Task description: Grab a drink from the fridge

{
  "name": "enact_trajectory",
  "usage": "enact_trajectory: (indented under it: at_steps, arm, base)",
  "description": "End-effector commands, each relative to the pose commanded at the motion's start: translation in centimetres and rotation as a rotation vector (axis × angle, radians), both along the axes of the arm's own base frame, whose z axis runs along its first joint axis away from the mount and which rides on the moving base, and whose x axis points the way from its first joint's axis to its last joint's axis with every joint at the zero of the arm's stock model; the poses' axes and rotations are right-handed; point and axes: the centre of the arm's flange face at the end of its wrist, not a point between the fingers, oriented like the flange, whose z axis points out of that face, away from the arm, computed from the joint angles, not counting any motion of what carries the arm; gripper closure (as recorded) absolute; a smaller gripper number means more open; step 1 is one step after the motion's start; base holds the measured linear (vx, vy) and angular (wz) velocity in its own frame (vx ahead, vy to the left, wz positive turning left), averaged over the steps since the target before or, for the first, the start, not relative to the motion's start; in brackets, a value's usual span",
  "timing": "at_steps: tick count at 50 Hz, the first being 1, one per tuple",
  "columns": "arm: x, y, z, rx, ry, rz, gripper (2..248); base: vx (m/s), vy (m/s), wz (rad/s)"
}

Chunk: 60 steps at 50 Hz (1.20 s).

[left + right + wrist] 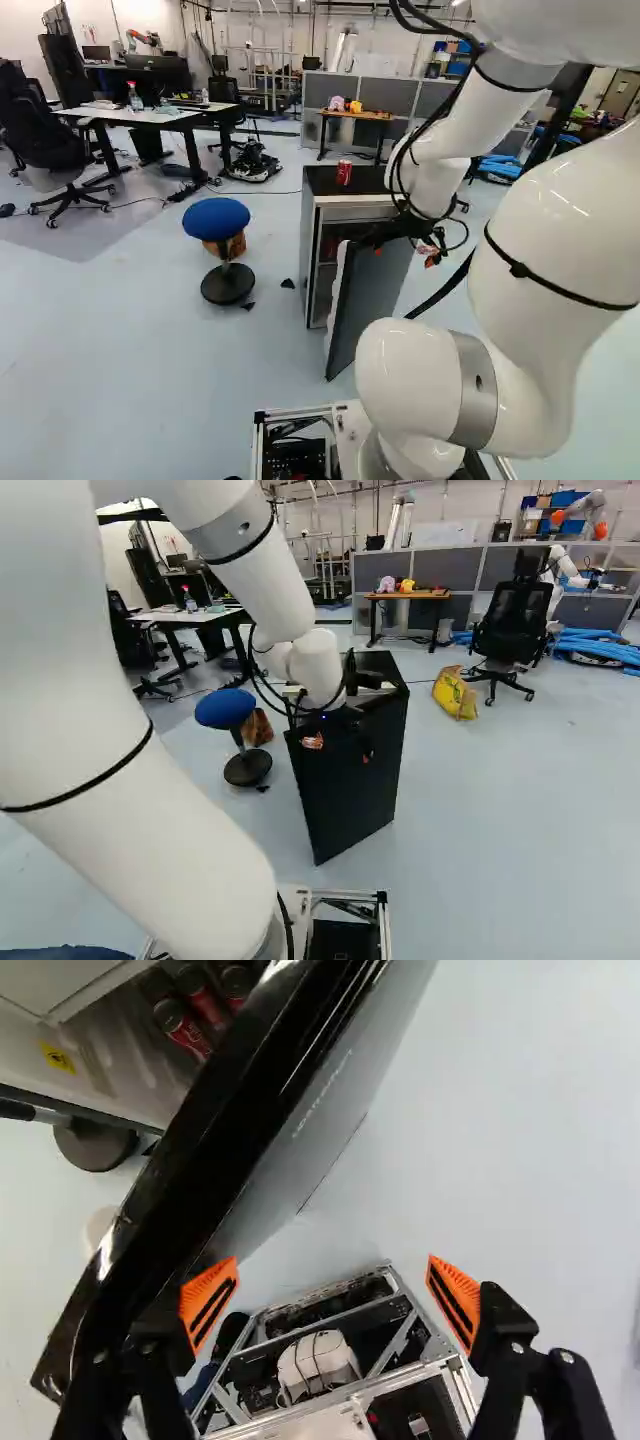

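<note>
Cans (183,1028) inside the fridge (308,250) show only in the wrist view, past the open door (375,300), while the left base view alone reveals a red can (344,172) on top. The gripper (340,748) has its fingers spread apart, one near the door. Only the right base view shows the yellow bag (455,693), right of the fridge.

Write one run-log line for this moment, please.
fridge door: standing open | claw: open, empty, near door edge | red cans: inside fridge | single red can: on fridge top | drink: not grabbed
</note>
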Motion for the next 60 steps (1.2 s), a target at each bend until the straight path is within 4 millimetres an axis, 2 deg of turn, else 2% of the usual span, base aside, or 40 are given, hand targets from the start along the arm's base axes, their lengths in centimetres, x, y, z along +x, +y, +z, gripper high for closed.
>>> enact_trajectory:
  at_steps: [15,33,60]
  arm:
    - [1.0,2.7,0.1,-0.013,-0.024,0.082,3]
    - [3.6,5.4,0.2,-0.025,-0.051,0.175,3]
    - [8.4,7.5,0.4,-0.041,-0.089,0.255,3]
  base:
    - [0.0,0.0,0.0]
    - [0.0,0.0,0.0]
    - [0.0,0.0,0.0]
